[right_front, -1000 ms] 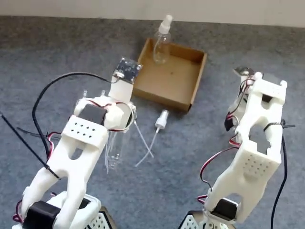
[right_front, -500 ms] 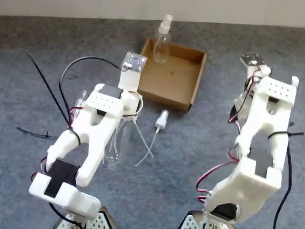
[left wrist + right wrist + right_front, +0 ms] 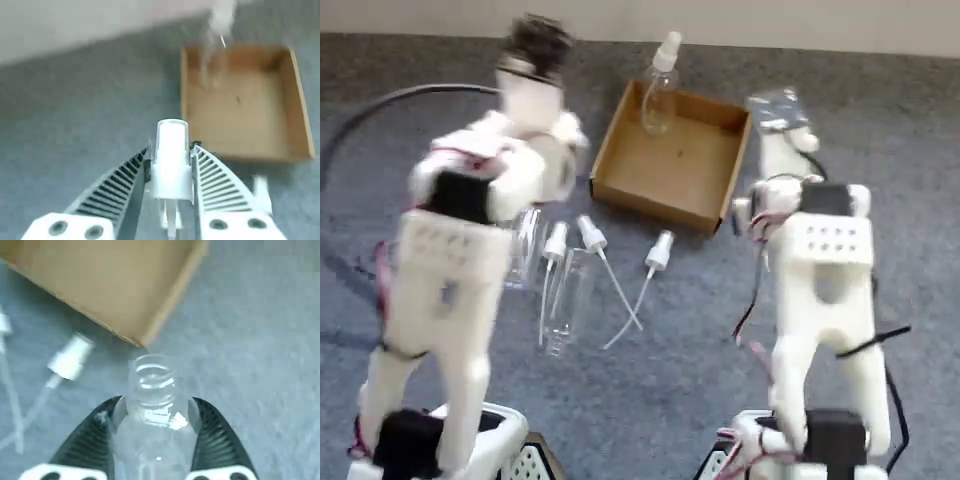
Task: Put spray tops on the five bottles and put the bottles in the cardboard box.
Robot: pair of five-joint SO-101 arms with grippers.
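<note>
Spray top (image 3: 172, 160) gripped between left fingers (image 3: 120, 182), short of the cardboard box (image 3: 240, 115). Open clear bottle (image 3: 151, 380) gripped between right fingers (image 3: 212, 432), just beside a box corner. Capped bottle (image 3: 660, 95) stands inside the box; loose spray tops (image 3: 658, 252) and empty bottles (image 3: 565, 300) lie on the surface (image 3: 700, 350) near it.

A grey carpet (image 3: 650, 400) is covering the whole work surface, and a pale wall (image 3: 820, 20) is running along its far edge.
</note>
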